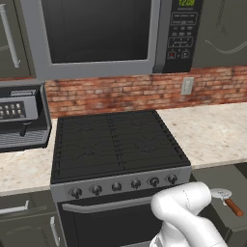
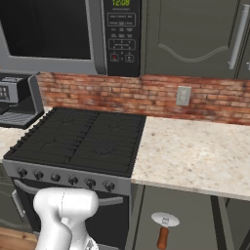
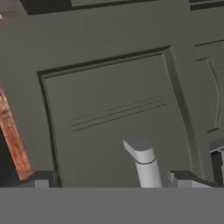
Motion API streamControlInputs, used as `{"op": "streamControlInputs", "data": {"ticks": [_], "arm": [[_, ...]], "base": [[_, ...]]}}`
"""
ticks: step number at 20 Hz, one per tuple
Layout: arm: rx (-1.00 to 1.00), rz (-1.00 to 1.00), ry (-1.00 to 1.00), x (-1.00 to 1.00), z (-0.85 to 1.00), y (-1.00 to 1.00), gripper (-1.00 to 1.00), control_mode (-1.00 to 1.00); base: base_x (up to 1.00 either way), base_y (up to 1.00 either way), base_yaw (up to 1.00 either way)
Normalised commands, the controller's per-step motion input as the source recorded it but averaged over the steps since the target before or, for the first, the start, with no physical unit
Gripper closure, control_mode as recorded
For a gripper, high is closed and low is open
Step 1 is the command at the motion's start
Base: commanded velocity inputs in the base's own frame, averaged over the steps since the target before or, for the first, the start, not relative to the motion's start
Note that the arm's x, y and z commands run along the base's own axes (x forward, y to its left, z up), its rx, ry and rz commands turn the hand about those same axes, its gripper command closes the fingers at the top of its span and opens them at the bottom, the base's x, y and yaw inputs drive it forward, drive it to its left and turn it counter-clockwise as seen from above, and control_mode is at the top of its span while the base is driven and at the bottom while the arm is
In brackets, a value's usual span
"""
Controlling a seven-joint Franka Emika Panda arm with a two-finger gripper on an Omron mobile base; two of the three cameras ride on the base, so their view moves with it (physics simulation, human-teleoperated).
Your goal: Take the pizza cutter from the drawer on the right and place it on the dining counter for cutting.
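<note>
Pizza cutter (image 2: 163,228) lies in the open drawer (image 2: 195,215) at the lower right of the right base view, its silvery wheel toward the counter edge and its reddish-brown handle pointing down toward the bottom of the frame. In the left base view the same cutter (image 1: 226,200) sits at the lower right, wheel to the left and handle slanting down to the right, on the grey floor of the drawer (image 1: 226,181), just right of the arm's white elbow (image 1: 185,205). Above the drawer runs a beige speckled worktop (image 2: 195,151), with a black stove (image 2: 80,139) beside it to the left and a brick wall (image 2: 146,95) behind. A microwave (image 1: 111,34) fills the top of the left base view, and a coffee machine (image 1: 21,116) stands at the left edge. In the hand view the gripper (image 3: 118,181) has its two dark tips spread far apart at the bottom corners, nothing between them but a silver bar handle (image 3: 144,164) rising against a grey cabinet door panel (image 3: 113,113); the tips touch nothing.
</note>
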Motion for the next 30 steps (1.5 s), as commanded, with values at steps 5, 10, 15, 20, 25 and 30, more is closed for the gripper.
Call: {"op": "streamControlInputs", "data": {"ticks": [5, 10, 15, 20, 25, 30], "arm": [[0.00, -0.03, 0.00, 0.00, 0.48, 0.00, -1.00, -1.00], [0.00, 0.00, 0.06, -0.09, 0.61, 0.00, -1.00, -1.00], [-0.17, 0.00, 0.02, -0.05, 0.05, 0.00, -1.00, -1.00], [-0.14, 0.00, 0.08, 0.13, 0.12, 0.00, -1.00, -1.00], [-0.09, 0.00, 0.16, 0.29, 0.31, 0.04, -1.00, -1.00], [-0.07, 0.00, 0.19, 0.43, 0.31, 0.16, -1.00, -1.00]], "base": [[0.00, 0.00, 0.00], [0.00, 0.00, 0.00], [0.00, 0.00, 0.00], [0.00, 0.00, 0.00], [0.00, 0.00, 0.00], [0.00, 0.00, 0.00]]}}
